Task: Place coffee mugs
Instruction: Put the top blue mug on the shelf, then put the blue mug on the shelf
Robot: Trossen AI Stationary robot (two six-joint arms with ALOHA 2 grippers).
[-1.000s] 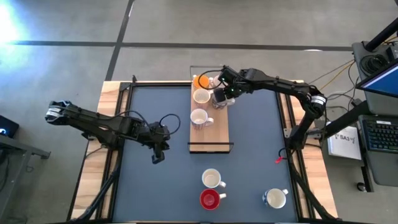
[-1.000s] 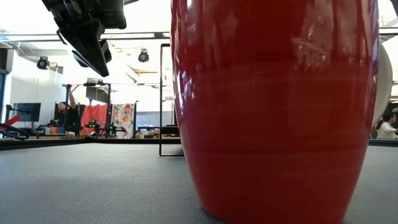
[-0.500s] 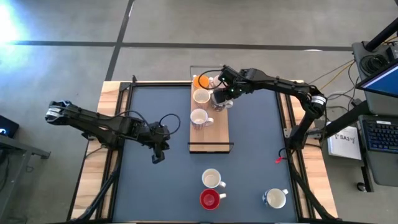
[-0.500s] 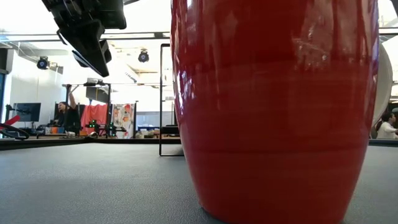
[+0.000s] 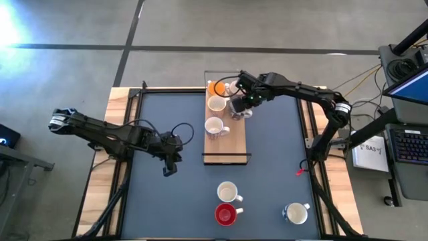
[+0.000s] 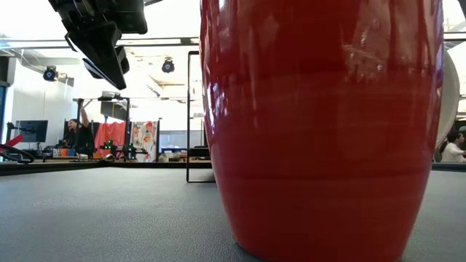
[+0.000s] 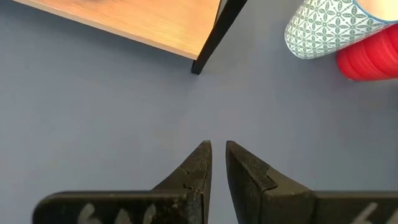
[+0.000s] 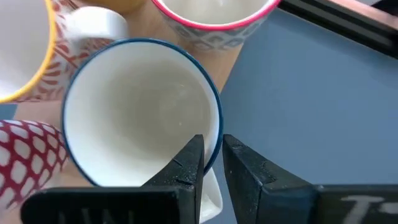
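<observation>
Over at the far end of the light wooden board (image 5: 225, 137), the right end effector (image 5: 245, 104) sits right on top of a white mug with a dark blue rim (image 8: 140, 112). Its two dark fingers (image 8: 186, 165) stand a narrow gap apart, straddling that mug's rim, one tip inside the cup and one outside. Whether they truly pinch the rim or have just let go, I cannot tell.

Crowded around it on the board: a mug with a pink rim (image 8: 214, 15) just beyond, a mug with a yellow rim and red leaf pattern (image 8: 28, 56) beside it, and a red-and-white lattice mug (image 8: 25, 155) touching close. From above, an orange mug (image 5: 215, 87) sits at the board's far left corner, with two cream mugs (image 5: 216, 104) in a column nearer along the left edge.

The left end effector (image 5: 169, 169) hangs over bare dark-blue desk (image 5: 267, 167) left of the board, fingers (image 7: 193, 177) almost together and holding nothing. Ahead of it lie a teal-patterned white mug (image 7: 329, 28) and a glossy red mug (image 5: 226, 214), side by side near the desk's front edge. One more white mug (image 5: 295, 213) stands off at the near right.
</observation>
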